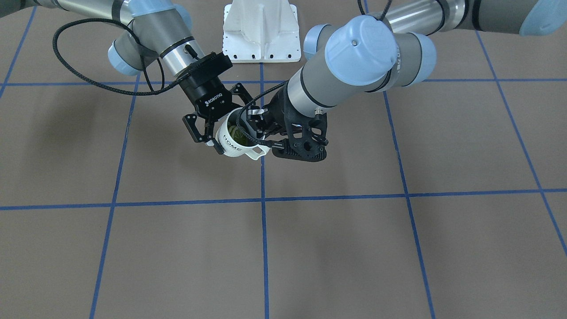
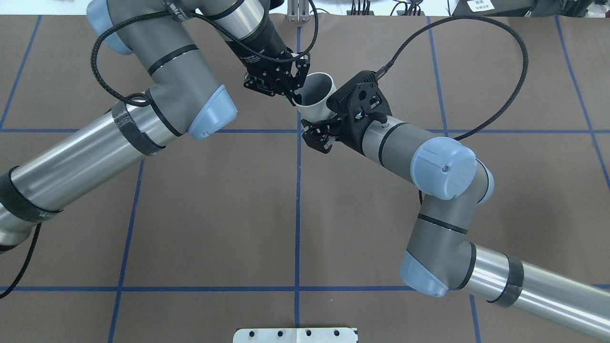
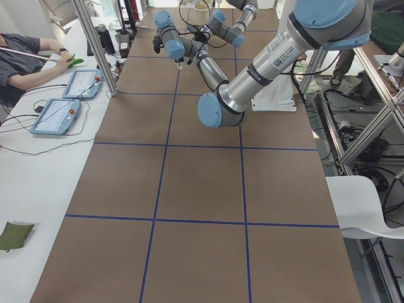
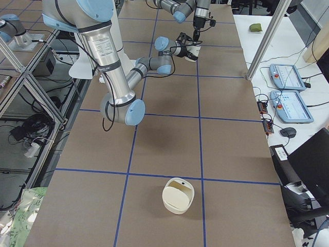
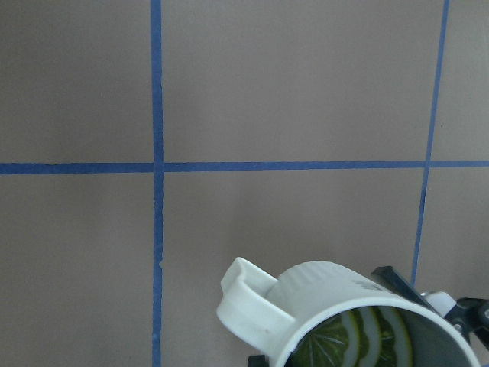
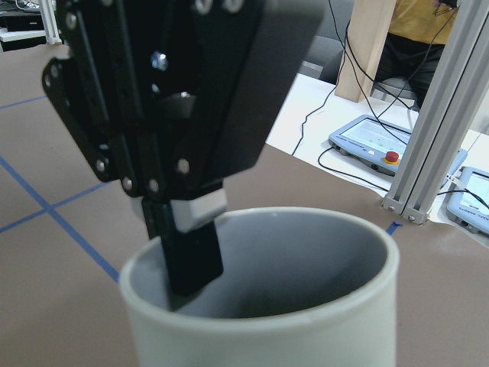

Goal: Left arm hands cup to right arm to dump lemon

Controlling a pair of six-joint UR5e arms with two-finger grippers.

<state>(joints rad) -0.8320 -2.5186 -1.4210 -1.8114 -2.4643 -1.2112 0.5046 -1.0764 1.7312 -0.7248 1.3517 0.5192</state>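
The white ribbed cup (image 1: pixel 231 149), marked "HOME", hangs tilted above the table's middle line. The dark green, pale-striped lemon (image 1: pixel 237 133) lies inside it and also shows in the left wrist view (image 5: pixel 351 342). My left gripper (image 1: pixel 258 128) is shut on the cup's rim, with one finger (image 6: pixel 191 256) inside the cup (image 6: pixel 260 336) and the other outside. My right gripper (image 1: pixel 232 124), lettered "ROBOTIQ", is open, and its fingers (image 2: pixel 317 138) stand on either side of the cup's body (image 2: pixel 318 108). I see a small gap at the near finger.
The white base mount (image 1: pixel 261 31) stands behind the grippers. A white bowl-like container (image 4: pixel 178 195) sits on the brown table toward the robot's right end. Black cables (image 2: pixel 500 95) loop off both wrists. A side table holds tablets (image 4: pixel 288 77), and a person (image 3: pixel 25 60) sits there.
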